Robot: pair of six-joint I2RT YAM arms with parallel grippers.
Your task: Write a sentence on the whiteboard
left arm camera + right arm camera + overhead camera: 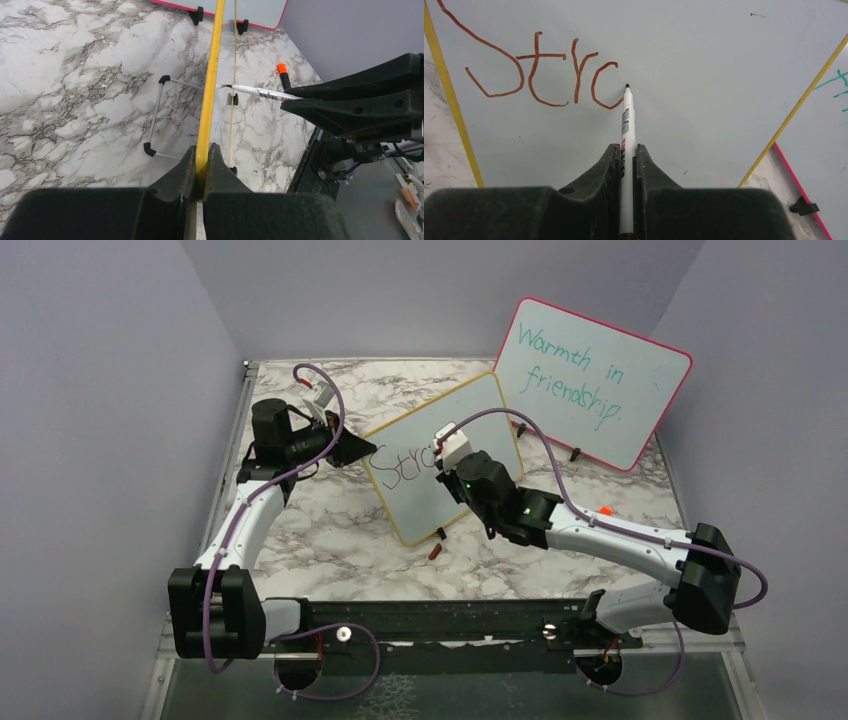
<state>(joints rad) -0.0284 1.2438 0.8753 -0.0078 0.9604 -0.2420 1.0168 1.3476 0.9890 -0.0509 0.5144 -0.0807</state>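
The whiteboard (470,425) with its yellow frame stands tilted at the table's middle. My left gripper (352,451) is shut on its left edge, and the yellow frame (209,95) runs edge-on between the jaws of the left gripper (201,156). The sentence (541,70) reads "Strc" in red-brown strokes, the last letter an unclosed curve. My right gripper (627,152) is shut on a white marker (626,125) whose dark tip touches the board at the right end of that curve. From above, the right gripper (447,465) covers the end of the sentence (400,465).
A pink-framed board (590,380) with teal writing leans at the back right. A red marker cap (435,551) lies on the marble in front of the whiteboard. An orange-capped marker (283,74) lies at the right. The whiteboard's wire stand (159,117) rests behind it.
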